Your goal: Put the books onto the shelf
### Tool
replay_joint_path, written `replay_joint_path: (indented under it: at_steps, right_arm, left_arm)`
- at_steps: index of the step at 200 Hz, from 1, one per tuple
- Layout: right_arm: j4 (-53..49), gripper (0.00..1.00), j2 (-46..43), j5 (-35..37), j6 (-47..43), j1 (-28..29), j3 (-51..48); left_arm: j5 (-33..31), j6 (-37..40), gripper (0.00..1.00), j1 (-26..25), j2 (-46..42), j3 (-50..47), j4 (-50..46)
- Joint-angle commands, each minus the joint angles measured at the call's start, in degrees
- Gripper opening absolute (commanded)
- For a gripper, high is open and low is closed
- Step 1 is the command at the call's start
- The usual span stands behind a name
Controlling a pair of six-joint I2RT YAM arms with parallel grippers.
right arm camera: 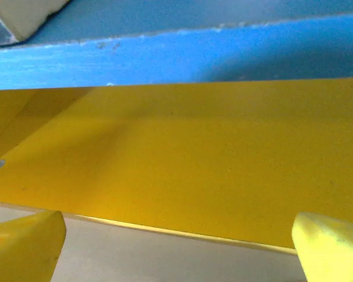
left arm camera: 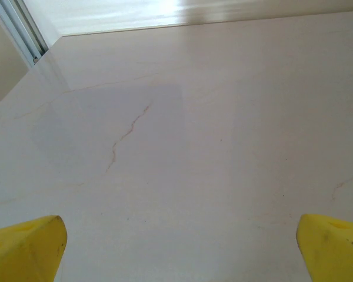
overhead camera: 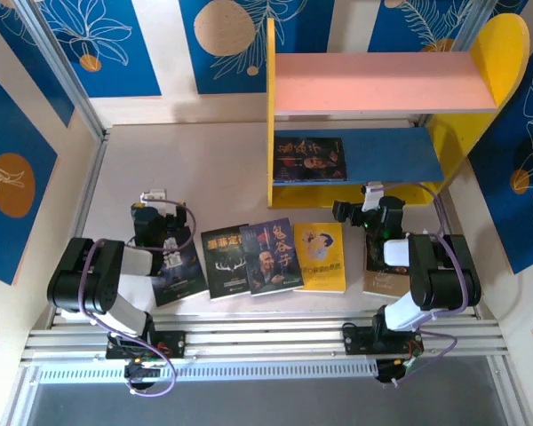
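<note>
The left gripper (left arm camera: 179,252) is hanging empty over the bare table (left arm camera: 182,147), its yellow fingers (left arm camera: 23,249) spread wide. The right gripper (right arm camera: 176,252) is gaping just as wide and empty, facing the shelf (overhead camera: 382,84) at its blue lower board (right arm camera: 176,56). One dark book (overhead camera: 309,160) is lying on that board, while three dark books (overhead camera: 226,260) and the yellow book (overhead camera: 321,257) are lying in a row on the table, and the brown book (overhead camera: 382,282) is lying partly under the right arm (overhead camera: 435,275).
</note>
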Motion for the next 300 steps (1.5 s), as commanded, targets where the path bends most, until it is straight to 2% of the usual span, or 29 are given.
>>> replay_joint_path:
  at_steps: [1,172,204,230,242,252,268,282,300]
  right_arm:
    - [0.2,0.99,-0.6,0.5,-1.0,0.2,1.1]
    - [0.2,0.99,-0.5,0.4,-1.0,0.2,1.1]
    - [1.0,0.99,-2.8,2.5,1.0,-0.6,0.0]
    - [-2.2,0.99,-9.5,3.7,1.6,-0.9,-1.4]
    - [-5.2,0.99,-12.9,4.3,1.8,-0.9,-1.2]
    - [-7.7,0.99,-16.7,5.2,2.1,-0.7,-1.1]
    - [-13.0,0.99,-23.3,5.6,2.2,-0.3,-0.4]
    - [-19.8,0.99,-29.5,6.3,2.1,0.6,1.3]
    - [-29.5,0.99,-36.5,4.6,4.1,1.7,3.8]
  left_arm:
    - [0.8,0.4,1.00,0.6,0.5,0.3,2.0]
    - [1.0,0.6,1.00,0.6,0.2,0.5,1.6]
    - [-0.4,0.5,1.00,0.4,-5.4,2.5,-6.8]
    - [-6.2,-0.4,1.00,-0.7,-13.8,4.7,-16.7]
    - [-10.0,-3.9,1.00,-1.0,-18.7,6.1,-21.5]
    - [-12.9,-8.5,1.00,-1.1,-23.0,9.1,-29.9]
    - [-10.9,-11.9,1.00,-1.7,-29.2,14.0,-42.4]
    - [-9.8,-11.6,1.00,-4.2,-34.6,15.8,-46.4]
    - [-13.4,-12.4,1.00,-9.0,-40.8,16.7,-47.5]
